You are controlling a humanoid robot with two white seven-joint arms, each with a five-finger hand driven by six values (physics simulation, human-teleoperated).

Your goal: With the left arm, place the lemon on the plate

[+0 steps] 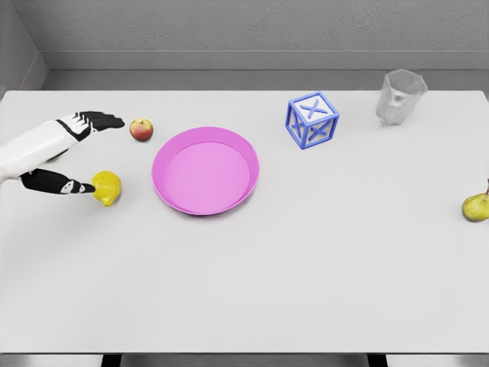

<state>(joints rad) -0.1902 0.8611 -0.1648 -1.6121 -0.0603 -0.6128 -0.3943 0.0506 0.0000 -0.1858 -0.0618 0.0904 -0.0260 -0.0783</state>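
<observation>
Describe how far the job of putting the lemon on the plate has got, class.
Done: the left robot hand has reached the lemon, its thumb touching the fruit, the other fingers spread above it. In hand: holding the hand wide open; the lemon sits on the table, not lifted. Left: grasp it, lift it, carry it right, and set it on the empty pink plate.

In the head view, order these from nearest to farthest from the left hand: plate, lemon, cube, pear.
From the left hand:
1. Lemon, at the thumb tip, left side.
2. Plate, to the right of the lemon, near the middle.
3. Cube, farther right, toward the back.
4. Pear, at the right edge.
</observation>
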